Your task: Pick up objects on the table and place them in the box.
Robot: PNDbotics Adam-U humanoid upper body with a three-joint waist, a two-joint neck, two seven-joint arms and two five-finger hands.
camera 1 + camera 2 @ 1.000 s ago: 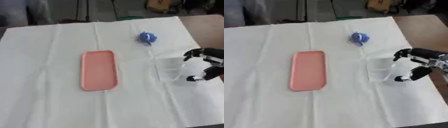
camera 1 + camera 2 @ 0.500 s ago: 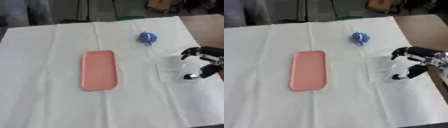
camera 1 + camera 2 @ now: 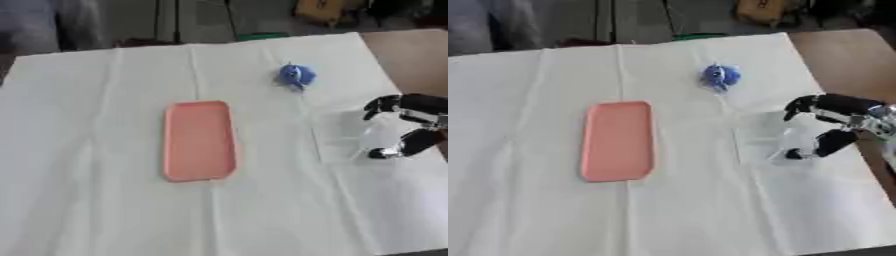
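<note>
Hand, right, at 3 o'clock: fingers and thumb curved apart around a clear container, closed on nothing; it has drawn slightly inward. Blue object unmoved at 1 o'clock; pink tray centre.

A plain salmon-pink tray lies on the white cloth covering the desk. At two o'clock sits a blue object. The robot hand at three o'clock is black with silver.
</note>
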